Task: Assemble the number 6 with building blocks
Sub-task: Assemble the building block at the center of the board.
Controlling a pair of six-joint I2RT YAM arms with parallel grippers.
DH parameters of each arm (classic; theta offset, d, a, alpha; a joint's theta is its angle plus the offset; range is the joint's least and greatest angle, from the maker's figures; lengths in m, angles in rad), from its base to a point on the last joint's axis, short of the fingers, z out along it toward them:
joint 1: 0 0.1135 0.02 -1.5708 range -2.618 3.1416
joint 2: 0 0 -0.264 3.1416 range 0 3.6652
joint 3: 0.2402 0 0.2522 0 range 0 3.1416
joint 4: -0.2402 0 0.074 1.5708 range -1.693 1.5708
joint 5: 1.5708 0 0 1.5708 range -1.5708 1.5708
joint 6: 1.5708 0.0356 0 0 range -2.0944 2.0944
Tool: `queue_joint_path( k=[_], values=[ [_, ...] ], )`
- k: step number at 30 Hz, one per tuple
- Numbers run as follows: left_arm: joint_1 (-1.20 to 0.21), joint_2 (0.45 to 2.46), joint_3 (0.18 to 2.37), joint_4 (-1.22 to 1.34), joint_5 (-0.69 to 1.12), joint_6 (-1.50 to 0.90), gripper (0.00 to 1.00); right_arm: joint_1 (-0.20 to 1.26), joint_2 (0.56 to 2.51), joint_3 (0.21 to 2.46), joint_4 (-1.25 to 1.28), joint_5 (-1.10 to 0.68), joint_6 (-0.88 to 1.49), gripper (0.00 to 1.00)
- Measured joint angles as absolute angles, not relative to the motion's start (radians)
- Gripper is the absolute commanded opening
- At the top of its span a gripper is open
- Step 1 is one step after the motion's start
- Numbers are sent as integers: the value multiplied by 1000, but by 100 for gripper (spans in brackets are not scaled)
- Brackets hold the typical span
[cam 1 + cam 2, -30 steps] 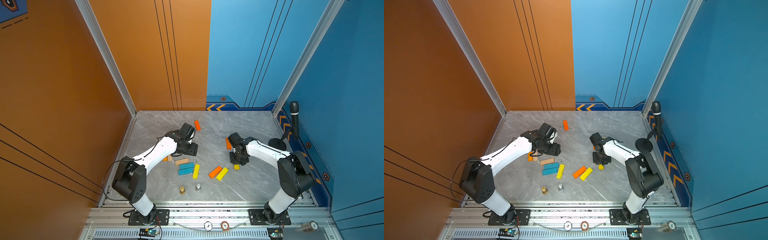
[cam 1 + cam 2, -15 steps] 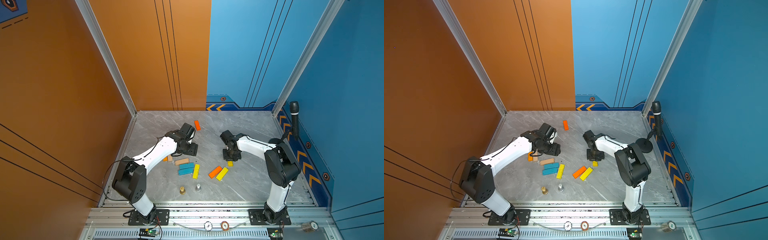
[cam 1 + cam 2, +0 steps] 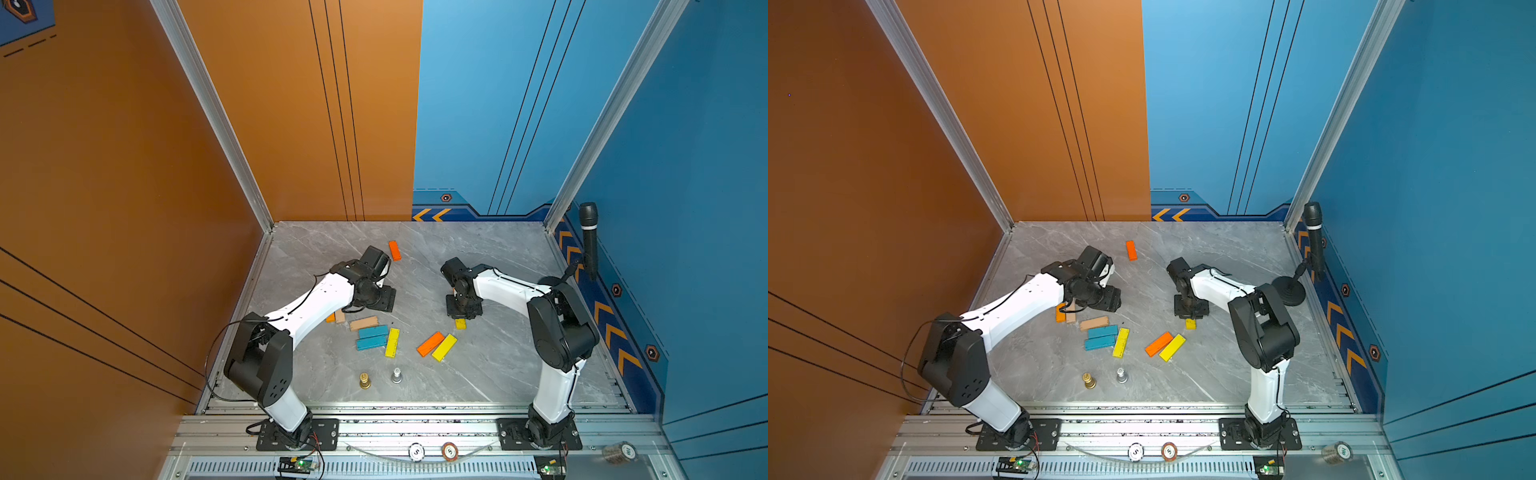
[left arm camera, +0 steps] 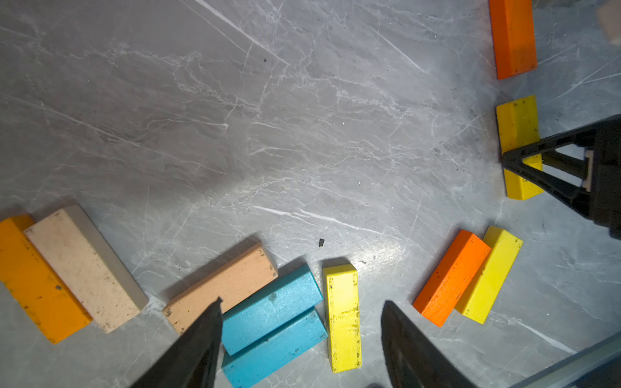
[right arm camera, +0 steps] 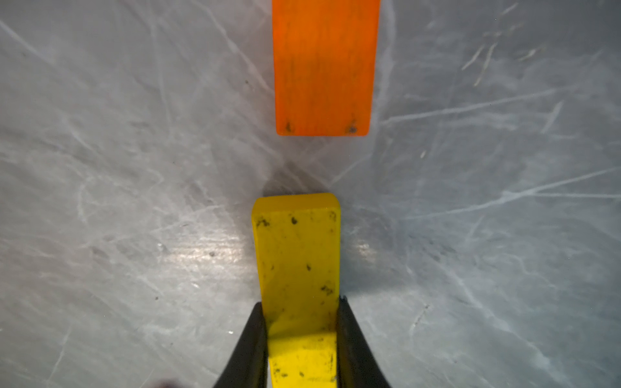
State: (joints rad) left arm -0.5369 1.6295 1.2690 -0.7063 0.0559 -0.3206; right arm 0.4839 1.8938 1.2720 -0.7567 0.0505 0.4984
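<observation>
My right gripper is shut on a yellow block, with a finger pressed on each long side. The block sits low over the table, and its free end faces an orange block across a small gap. In a top view only the yellow block's end shows below the right gripper. My left gripper is open above two teal blocks and a yellow block, holding nothing. Tan blocks, an orange block and a yellow one lie mid-table. Another orange block lies farther back.
A gold pawn and a silver pawn stand near the front edge. A microphone on a round stand is at the right wall. Two chip discs lie on the front rail. An orange and a tan block lie under my left arm.
My right arm swung leftwards with the yellow block in its grip, then settled. The left arm and the loose blocks stayed put.
</observation>
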Motion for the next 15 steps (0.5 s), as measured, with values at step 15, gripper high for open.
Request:
queue_joint_path(
  k=[15],
  values=[
    [-537,1630,1269,-706,56,-318,75,472,1909,1288,-759,58,497,22]
  ],
)
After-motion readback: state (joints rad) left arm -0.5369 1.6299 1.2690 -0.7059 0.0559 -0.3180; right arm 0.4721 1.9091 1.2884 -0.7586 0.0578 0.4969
